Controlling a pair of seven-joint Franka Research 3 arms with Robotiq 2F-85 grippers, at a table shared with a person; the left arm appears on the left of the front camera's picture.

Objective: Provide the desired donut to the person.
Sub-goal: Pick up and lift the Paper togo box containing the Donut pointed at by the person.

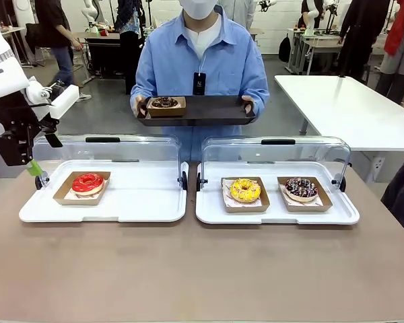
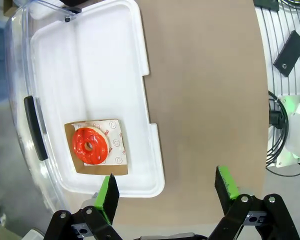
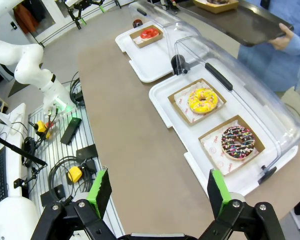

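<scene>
Jaws of left gripper (image 2: 166, 187) and right gripper (image 3: 159, 181) fully spread, empty. Advise pinching cardboard holder (image 2: 104, 170) rim, lower left, never the red donut (image 2: 90, 146) icing.

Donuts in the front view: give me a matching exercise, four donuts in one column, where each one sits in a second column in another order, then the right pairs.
Column one
1. red donut
2. yellow donut
3. sprinkled donut
4. dark donut

Column two
A. on the black tray held by the person
B. alone in the left white tray
C. right white tray, toward the robot's right end
D. right white tray, toward the robot's left end

Pairs: 1-B, 2-D, 3-C, 4-A
</scene>
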